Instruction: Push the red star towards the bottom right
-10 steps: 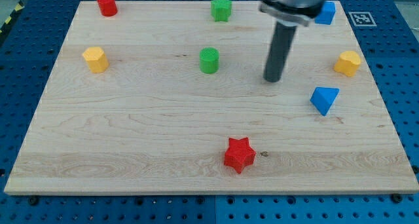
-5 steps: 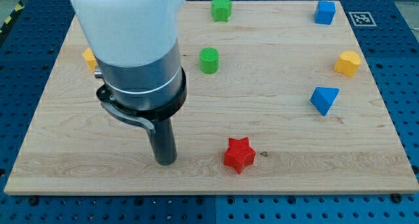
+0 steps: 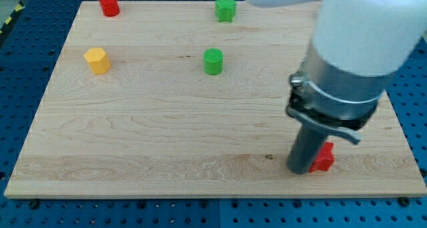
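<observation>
My tip [image 3: 300, 170] sits in the lower right of the frame, pressed against the left side of the red star [image 3: 324, 158], which is mostly hidden behind the rod. There is no gripper here, only the bare rod, so nothing opens or closes.

The main risk is overshoot. The star lies near the bottom edge of the wooden board [image 3: 133, 155] and not far from its right edge, so a long push could slide it off. Contact also looks off-centre, so the star may spin and slip around the rod instead of travelling straight.

Only a short stretch of board remains to the lower right. The left and centre are wide open; the yellow block [image 3: 97, 60], green cylinder [image 3: 213, 61], green star [image 3: 226, 9] and red cylinder [image 3: 109, 4] stand well apart in the upper part of the frame.
</observation>
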